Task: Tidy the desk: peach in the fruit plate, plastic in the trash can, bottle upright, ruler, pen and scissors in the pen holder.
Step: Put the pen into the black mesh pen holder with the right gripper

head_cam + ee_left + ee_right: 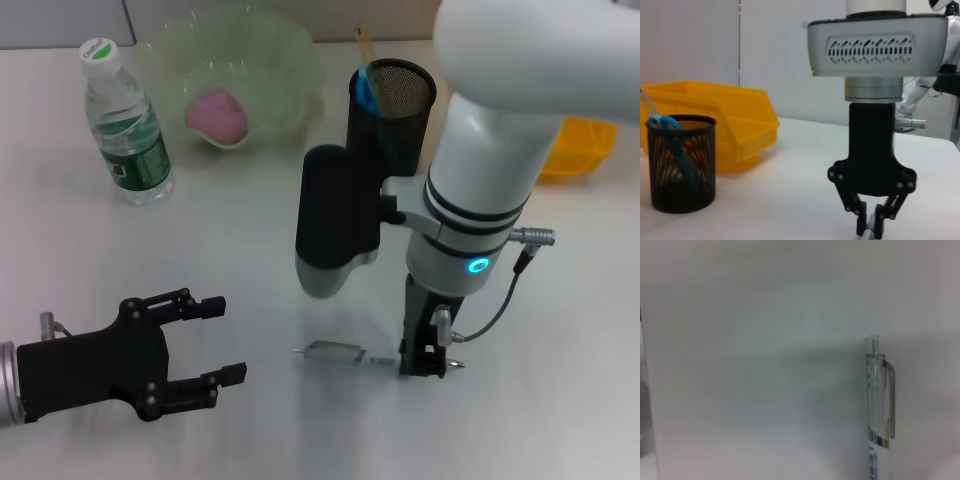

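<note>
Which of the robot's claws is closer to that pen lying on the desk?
The right one. The right claw is down on the pen, fingers straddling it. The left claw hovers open off to the side, apart from the pen.

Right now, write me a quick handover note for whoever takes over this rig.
Right gripper: down at the desk, fingers either side of the pen near its tip end; pen lies flat on the desk. It is clamped.
Left gripper: open, empty, hovering low at the robot's left.
Done: peach in the fruit plate; bottle upright; scissors and ruler stand in the pen holder.
Yellow trash can behind the right arm; no plastic visible on the desk.
Left: lift the pen and drop it into the pen holder.
</note>
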